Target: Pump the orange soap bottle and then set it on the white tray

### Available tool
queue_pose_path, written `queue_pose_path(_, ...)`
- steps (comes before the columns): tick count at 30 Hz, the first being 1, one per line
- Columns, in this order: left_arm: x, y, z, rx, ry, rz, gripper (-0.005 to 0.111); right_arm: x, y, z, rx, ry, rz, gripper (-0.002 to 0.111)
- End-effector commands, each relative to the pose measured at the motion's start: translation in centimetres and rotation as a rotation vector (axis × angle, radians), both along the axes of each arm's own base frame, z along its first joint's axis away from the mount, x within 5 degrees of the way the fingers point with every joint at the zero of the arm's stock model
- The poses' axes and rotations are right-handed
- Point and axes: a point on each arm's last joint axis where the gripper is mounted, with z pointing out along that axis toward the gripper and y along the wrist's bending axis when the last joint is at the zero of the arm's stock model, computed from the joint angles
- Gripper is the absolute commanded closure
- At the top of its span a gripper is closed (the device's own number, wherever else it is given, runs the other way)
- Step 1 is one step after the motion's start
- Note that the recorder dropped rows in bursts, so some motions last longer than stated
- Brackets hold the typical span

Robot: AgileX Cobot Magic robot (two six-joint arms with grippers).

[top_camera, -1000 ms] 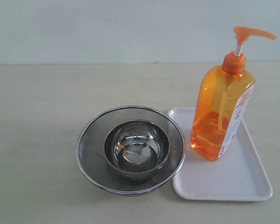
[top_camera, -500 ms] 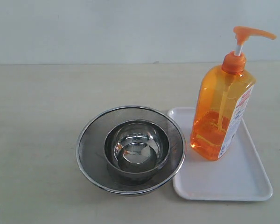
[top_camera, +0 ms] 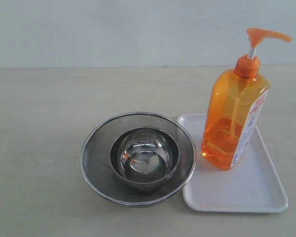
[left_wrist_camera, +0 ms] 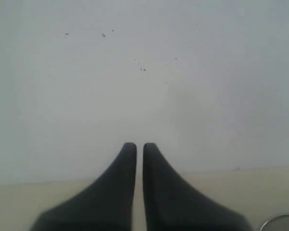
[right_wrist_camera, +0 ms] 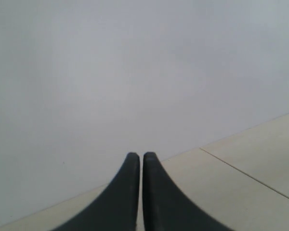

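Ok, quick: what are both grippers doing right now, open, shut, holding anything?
Left gripper: jaws closed, nothing held.
Right gripper: jaws closed, nothing held.

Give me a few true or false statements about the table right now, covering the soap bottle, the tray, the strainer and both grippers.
1. The tall translucent orange soap bottle stands upright on the flat white plastic tray. True.
2. The round steel mesh strainer is empty. False: a steel bowl sits inside it.
3. The left gripper grips the bottle's pump. False: it is shut on nothing, away from the bottle.
4. The right gripper is shut and holds nothing. True.
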Motion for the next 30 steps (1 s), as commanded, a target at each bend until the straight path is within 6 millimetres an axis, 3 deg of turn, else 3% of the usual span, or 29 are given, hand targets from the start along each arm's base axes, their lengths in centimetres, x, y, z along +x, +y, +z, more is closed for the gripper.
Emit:
queue_pose_path(1,0.1,0.0,-0.7,0.037,0.014,0.009,0.102,-0.1,-0.1,0.0,-0.008,-0.01,-0.004,0.109)
queue_pose_path(7,0.4,-0.1,-2.1,0.004,0.056,-0.009,0.102,-0.1,-0.1,0.0,-0.008,-0.01,-0.004,0.109)
queue_pose_path(19,0.2,-0.6,-5.3,0.024,0.403,-0.062,0.102,-0.1,-0.1,0.0,-0.008,-0.01,-0.004,0.109)
queue_pose_path(30,0.2,-0.6,-5.3,0.03,0.405,-0.06,0.102,-0.1,-0.1,0.0,-0.008,-0.01,-0.004,0.109)
